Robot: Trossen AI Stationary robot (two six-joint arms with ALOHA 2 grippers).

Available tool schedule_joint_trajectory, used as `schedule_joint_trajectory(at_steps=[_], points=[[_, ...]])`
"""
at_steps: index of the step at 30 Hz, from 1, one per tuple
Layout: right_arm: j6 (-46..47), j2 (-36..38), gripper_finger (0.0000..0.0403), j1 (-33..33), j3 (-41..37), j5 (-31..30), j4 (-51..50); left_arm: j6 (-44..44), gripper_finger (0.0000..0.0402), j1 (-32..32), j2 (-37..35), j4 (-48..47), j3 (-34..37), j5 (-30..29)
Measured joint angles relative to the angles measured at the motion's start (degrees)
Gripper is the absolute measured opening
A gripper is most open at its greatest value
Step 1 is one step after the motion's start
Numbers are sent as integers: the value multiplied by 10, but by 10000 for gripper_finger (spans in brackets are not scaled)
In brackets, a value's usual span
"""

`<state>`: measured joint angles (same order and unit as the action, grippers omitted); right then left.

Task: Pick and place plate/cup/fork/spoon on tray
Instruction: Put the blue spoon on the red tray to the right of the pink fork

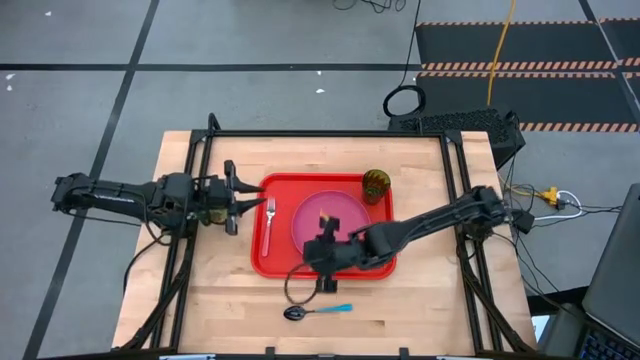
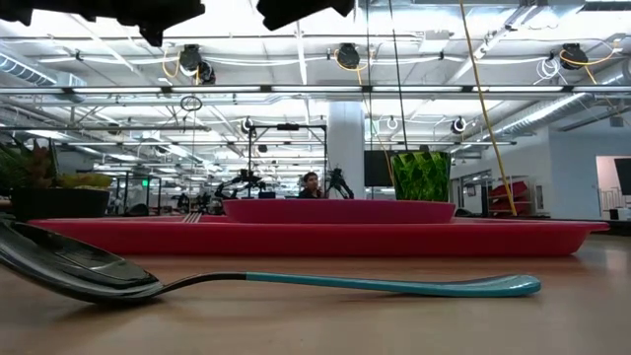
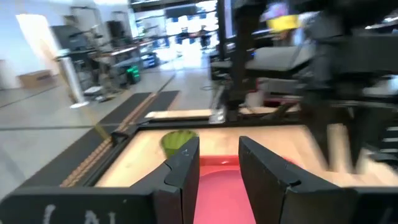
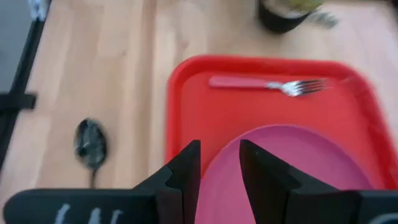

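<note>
I see the tray (image 1: 275,262) in the middle of the surface (image 1: 190,310), holding the plate (image 1: 310,215), with the fork (image 1: 268,222) lying beside the plate on the tray's left part. The cup (image 1: 376,185) stands at the tray's far right corner. The spoon (image 1: 317,311) lies on the surface just off the tray's near edge. My right tool (image 4: 219,163) hangs over the plate's near rim, fingers parted and empty. My left tool (image 1: 236,198) hovers at the tray's left edge, fingers apart, holding nothing.
</note>
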<state>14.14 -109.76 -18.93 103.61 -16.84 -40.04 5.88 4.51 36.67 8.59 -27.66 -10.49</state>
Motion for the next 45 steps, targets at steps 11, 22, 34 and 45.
schedule_joint_trajectory(at_steps=[11,22,34,45], points=[[86,-109,106,-36,74,134,-108,31,115,16,-4,-3,0,-26],[161,-119,106,-65,74,152,-108,37,115,15,-3,-24,0,-34],[229,-118,106,-85,9,157,-116,-57,115,36,-2,-36,0,48],[232,-117,106,-86,-3,157,-118,-120,115,146,58,-36,0,-17]])
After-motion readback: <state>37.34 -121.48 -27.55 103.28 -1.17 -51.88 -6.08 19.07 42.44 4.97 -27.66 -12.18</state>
